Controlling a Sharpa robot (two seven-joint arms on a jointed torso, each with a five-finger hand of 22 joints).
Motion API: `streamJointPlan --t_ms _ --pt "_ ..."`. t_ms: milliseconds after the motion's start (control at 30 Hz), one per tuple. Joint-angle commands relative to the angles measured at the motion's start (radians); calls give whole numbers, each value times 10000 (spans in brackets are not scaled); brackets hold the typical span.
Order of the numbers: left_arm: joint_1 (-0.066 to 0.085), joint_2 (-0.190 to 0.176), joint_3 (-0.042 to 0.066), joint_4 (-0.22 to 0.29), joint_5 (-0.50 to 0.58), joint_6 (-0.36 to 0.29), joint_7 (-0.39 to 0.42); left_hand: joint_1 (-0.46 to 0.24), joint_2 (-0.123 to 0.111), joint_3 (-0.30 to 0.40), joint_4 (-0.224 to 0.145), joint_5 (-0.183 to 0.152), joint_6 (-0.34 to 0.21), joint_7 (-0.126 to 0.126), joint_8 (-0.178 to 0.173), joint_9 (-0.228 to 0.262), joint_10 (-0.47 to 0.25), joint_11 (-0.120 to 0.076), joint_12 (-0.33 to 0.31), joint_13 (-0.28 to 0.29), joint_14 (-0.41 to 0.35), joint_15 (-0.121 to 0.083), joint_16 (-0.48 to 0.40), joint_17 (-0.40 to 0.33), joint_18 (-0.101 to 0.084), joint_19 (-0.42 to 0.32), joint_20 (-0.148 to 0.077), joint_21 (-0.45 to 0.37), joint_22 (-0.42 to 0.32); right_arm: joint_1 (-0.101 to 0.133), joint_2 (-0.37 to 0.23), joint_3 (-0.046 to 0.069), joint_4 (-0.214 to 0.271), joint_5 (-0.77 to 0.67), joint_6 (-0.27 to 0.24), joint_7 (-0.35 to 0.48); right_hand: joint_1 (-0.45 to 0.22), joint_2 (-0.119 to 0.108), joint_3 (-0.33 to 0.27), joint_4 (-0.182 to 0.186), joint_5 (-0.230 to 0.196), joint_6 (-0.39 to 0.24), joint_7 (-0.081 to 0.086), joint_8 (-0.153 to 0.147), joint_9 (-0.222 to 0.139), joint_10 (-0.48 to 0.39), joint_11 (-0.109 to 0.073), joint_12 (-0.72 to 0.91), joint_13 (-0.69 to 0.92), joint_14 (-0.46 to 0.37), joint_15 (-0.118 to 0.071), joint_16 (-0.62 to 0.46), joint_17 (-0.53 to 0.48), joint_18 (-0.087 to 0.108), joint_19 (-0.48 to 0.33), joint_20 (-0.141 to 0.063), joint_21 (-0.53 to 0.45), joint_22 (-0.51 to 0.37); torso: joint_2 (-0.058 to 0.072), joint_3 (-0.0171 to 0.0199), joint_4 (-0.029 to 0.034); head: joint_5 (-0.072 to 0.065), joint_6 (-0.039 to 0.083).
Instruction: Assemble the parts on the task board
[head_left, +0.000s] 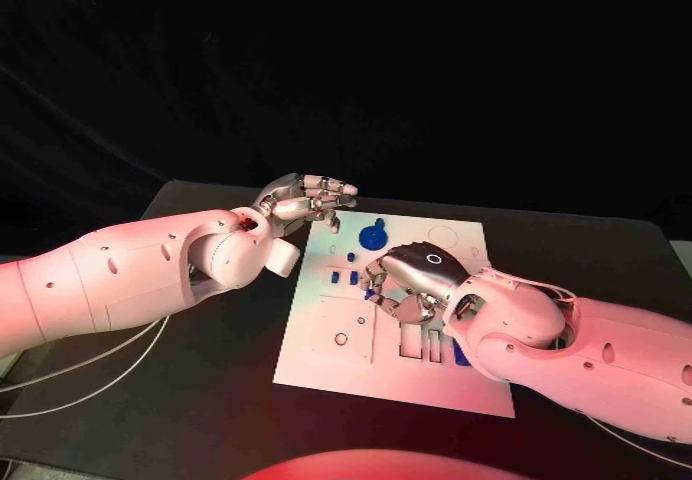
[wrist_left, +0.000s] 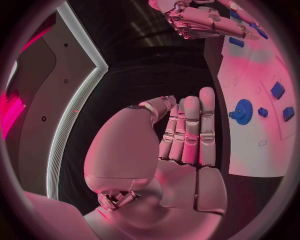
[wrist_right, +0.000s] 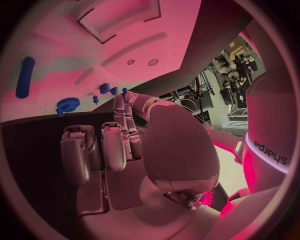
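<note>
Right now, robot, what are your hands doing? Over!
Left hand open, holding nothing, at the task board far edge. Right hand over mid-board, grip unclear. Blue gear lies between them. Nothing blocking.

Black table (head_left: 188, 400) is carrying the whole scene, its matte top running from the near edge out to a far edge that is angling off at the far-left corner. Reddish light is falling across its near part. Two thin white cables (head_left: 58, 372) are lying loose on the near-left part of the top, curving side by side and trailing off over the left edge. Another thin pale cable (head_left: 649, 455) is crossing the near-right corner. Dark cloth backdrop (head_left: 433, 90) is hanging behind the far edge, showing faint folds
</note>
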Motion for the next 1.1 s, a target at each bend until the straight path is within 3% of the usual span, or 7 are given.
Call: streamJointPlan --t_ms 33,367,867,1100 --pt "6 51 3 31 -24 53 150 -18 29 -16 -48 60 -41 -17 56 10 -81 -17 51 17 -59 15 57 -11 60 -11 54 -42 -15 -138 132 -20 -112 -83 206 131 -79 2 -24 -55 55 20 34 58 15 87 -4 -63 -10 476 -96 -4 -2 -49 708 -55 -20 2256 17 0 6 148 -100" --pt "8 95 3 42 -26 57 113 -19 37 -16 -48 59 -34 -19 66 14 -77 -20 68 22 -60 14 61 -12 61 -13 55 -44 -16 -474 309 -48 -316 -175 290 127 -82 2 -24 -55 56 17 35 57 15 86 -3 -65 -11 476 -96 -5 -5 -50 710 -55 -15 2259 11 3 12 247 -226" --pt "11 92 3 50 -26 116 102 -32 43 -22 -46 57 -26 -20 85 21 -77 -23 105 33 -65 14 71 -17 63 -17 59 -50 -19 -665 398 -88 -567 -342 329 74 -100 0 -27 -59 60 3 40 50 14 83 2 -76 -14 475 -92 -5 -6 -48 706 -53 -25 2255 12 9 13 319 -292" --pt "11 85 3 45 -26 139 75 -37 43 -23 -44 57 -26 -20 86 21 -79 -23 109 34 -66 14 72 -18 63 -18 60 -51 -19 -699 435 -90 -611 -362 332 73 -100 0 -27 -59 60 3 40 50 14 83 2 -76 -14 475 -92 -5 -6 -48 706 -53 -25 2255 8 11 12 290 -317"
